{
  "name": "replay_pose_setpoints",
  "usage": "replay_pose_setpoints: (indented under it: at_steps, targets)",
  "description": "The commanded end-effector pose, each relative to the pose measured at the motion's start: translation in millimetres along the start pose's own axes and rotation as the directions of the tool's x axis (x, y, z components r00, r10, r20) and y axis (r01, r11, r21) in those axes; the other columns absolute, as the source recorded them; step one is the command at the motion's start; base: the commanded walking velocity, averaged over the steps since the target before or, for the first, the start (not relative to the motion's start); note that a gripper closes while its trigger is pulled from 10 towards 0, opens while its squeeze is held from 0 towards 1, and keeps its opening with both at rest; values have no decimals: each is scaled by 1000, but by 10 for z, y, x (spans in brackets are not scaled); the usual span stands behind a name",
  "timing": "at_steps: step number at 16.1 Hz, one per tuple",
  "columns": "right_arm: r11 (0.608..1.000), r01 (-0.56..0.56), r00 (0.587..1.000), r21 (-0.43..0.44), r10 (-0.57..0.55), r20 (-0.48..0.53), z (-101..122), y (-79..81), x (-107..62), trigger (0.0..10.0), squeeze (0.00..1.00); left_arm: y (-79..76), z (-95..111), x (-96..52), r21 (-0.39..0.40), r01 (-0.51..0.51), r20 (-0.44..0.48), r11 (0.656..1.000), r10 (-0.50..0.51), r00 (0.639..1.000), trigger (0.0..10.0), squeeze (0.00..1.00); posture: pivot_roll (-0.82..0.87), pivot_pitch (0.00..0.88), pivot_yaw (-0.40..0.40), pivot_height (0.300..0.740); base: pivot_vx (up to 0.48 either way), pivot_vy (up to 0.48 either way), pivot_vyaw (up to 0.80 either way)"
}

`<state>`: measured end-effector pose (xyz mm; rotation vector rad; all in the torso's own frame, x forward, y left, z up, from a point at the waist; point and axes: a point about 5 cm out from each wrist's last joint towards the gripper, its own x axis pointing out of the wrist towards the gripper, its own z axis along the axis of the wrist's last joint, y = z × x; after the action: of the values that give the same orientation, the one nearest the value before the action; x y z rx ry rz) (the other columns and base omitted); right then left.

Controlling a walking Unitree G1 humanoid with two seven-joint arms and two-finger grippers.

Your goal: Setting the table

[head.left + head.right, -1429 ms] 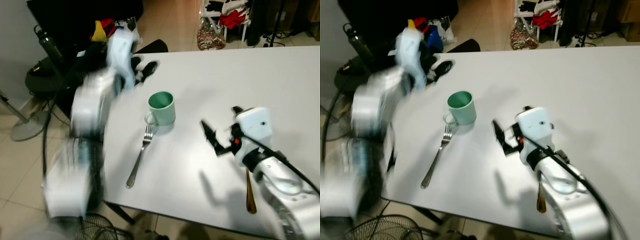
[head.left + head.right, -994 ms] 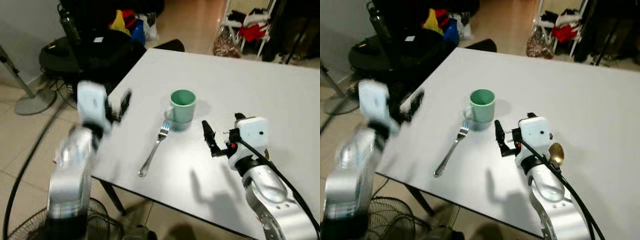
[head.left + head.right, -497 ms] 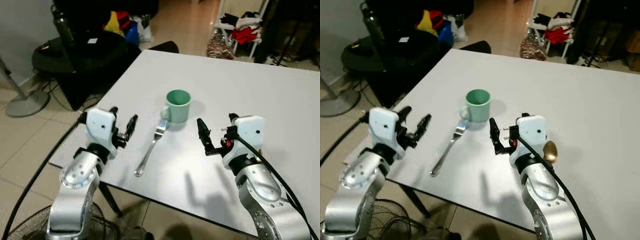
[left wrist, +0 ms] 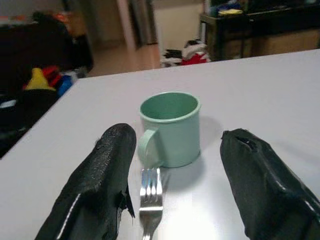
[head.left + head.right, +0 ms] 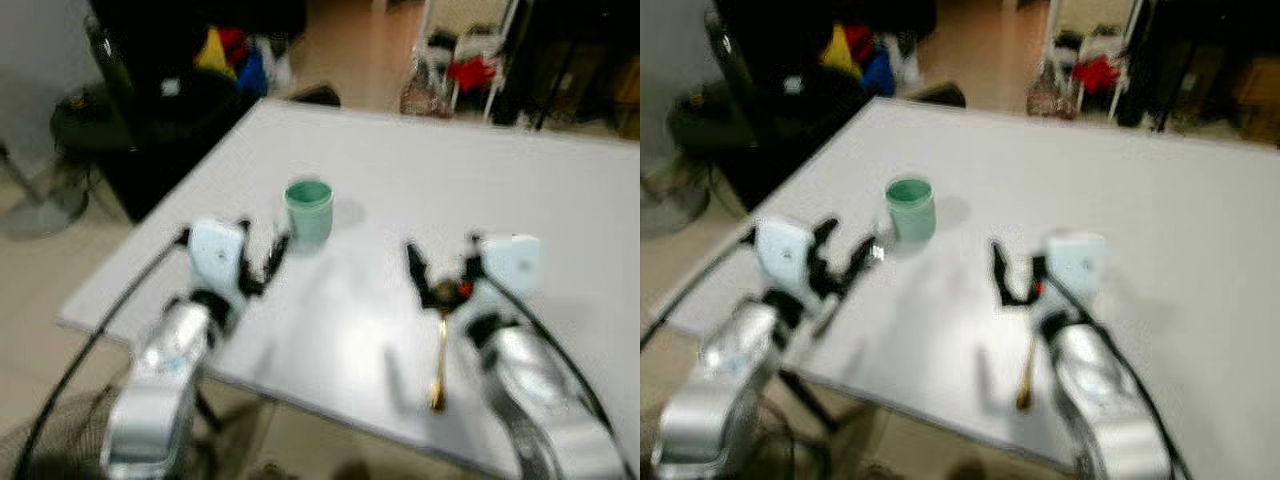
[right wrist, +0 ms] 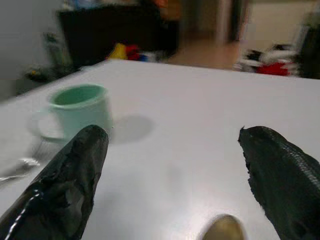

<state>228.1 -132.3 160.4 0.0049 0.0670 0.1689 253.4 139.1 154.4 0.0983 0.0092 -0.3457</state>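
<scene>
Near table [image 5: 560, 190] front edge, both pincers spread, mug [image 4: 170, 129] between

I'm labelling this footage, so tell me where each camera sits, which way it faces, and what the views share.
Left and right eye views: on the head, looking down at the white table; both silver arms show, blurred.
Left wrist view: between the open left end effector fingers, facing the green mug and fork.
Right wrist view: between the open right end effector fingers, facing the mug; gold spoon below.
Shared: the mug.
</scene>
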Motion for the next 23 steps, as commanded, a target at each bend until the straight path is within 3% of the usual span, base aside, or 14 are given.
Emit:
replay_pose_setpoints:
  at_steps: [1, 7, 10, 13, 23]
  targets:
    - [1000, -1, 1000, 1, 1, -4, 12, -22, 5, 10000, 0, 10, 10, 4, -3, -5, 1, 1000, 5, 1000, 10000, 0, 86, 0, 96, 727, 0, -368, 0]
    - [999, 0, 1000, 50, 1, -11, -20, -33, -9, 10000, 0, 26, 4, -16, 3, 0, -3, 1000, 0, 1000, 10000, 0, 89, 0, 95, 727, 0, -364, 0]
    - [998, -52, 999, 34, 52, -10, -8, 20, -15, 10000, 0, 20, 2, -12, -1, 2, 1, 1000, -2, 1000, 10000, 0, 89, 0, 96, 727, 0, -231, 0]
    - [997, -68, 998, 29, 69, -8, -1, 43, -7, 10000, 47, 13, -5, 2, 6, 8, -10, 1000, -8, 1000, 10000, 0, 87, 0, 102, 727, 0, 0, 800]
    - [994, -110, 994, 12, 110, -9, -2, 57, -12, 10000, 31, 8, 66, 48, 61, 2, 4, 998, -3, 1000, 10000, 0, 90, 0, 102, 727, 0, 0, 800]
